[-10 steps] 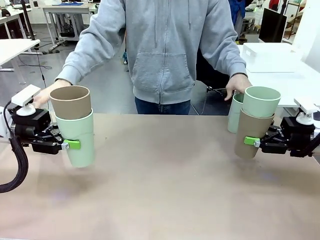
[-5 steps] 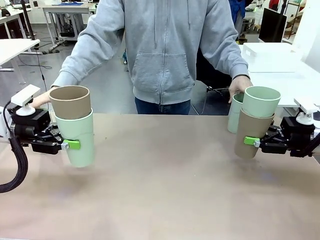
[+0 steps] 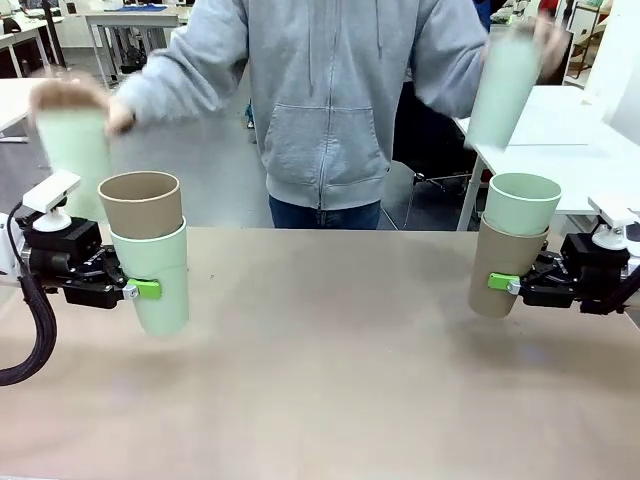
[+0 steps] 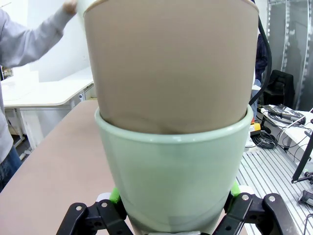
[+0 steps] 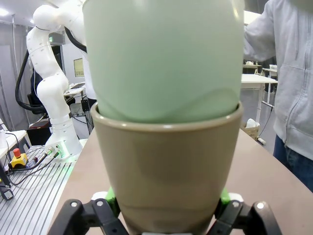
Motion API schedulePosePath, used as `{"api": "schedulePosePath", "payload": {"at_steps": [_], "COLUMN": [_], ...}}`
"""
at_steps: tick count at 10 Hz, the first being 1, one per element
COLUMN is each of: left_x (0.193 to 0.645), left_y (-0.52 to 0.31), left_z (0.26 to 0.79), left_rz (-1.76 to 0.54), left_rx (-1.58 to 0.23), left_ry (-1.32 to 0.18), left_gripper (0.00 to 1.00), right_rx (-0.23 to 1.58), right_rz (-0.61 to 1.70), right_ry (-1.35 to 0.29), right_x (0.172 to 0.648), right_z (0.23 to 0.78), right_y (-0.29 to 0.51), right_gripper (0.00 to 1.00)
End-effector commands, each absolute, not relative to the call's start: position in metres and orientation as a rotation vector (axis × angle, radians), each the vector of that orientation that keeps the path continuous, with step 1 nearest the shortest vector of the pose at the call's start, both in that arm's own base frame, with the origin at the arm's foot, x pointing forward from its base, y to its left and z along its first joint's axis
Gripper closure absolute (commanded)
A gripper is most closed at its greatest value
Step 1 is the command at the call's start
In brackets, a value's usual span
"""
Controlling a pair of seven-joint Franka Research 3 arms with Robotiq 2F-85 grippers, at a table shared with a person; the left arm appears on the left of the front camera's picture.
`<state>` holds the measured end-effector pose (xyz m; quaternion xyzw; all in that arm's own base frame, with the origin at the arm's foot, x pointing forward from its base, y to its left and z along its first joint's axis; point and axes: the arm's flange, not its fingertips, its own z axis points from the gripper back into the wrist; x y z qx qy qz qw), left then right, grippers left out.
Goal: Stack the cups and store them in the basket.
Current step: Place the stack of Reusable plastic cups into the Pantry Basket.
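L gripper [image 3: 150, 290]: clamped on mint cup [image 3: 162, 295], which is held upright at L side, apparently clear of table [image 3: 330, 370]. Tan cup [image 3: 141, 203] is nested in it, rim well above mint rim.

R gripper [image 3: 503, 283]: clamped on 2nd tan cup [image 3: 497, 265], upright at R side; contact w/ table can't be told. 2nd mint cup [image 3: 521, 203] is nested inside.

Far side: pic-left cup [image 3: 75, 155] is gripped by hand at pic left [image 3: 70, 95], pic-right cup [image 3: 503, 90] by hand at pic right [image 3: 548, 30]. Both mint, raised, blurred.
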<state>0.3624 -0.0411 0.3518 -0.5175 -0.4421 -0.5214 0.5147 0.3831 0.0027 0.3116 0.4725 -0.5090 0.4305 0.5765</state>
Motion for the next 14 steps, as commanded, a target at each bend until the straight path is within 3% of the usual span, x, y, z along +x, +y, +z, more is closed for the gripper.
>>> {"api": "schedulePosePath", "payload": {"at_steps": [1,14], "left_x": [0.3615,0.3615], "left_y": [-0.0392,-0.0392], "left_z": [0.3545,0.3545], "left_rz": [-1.258,-1.258], "left_rx": [-1.241,-1.241], "left_ry": [-1.077,-1.077], "left_gripper": [0.13,0.13], "right_rx": [1.100,1.100], "right_rz": [1.015,1.015], "right_ry": [-1.200,-1.200], "right_x": [0.3834,0.3834], "right_z": [0.3153,0.3153], "right_y": [0.0025,0.0025], "right_gripper": [0.16,0.16]}}
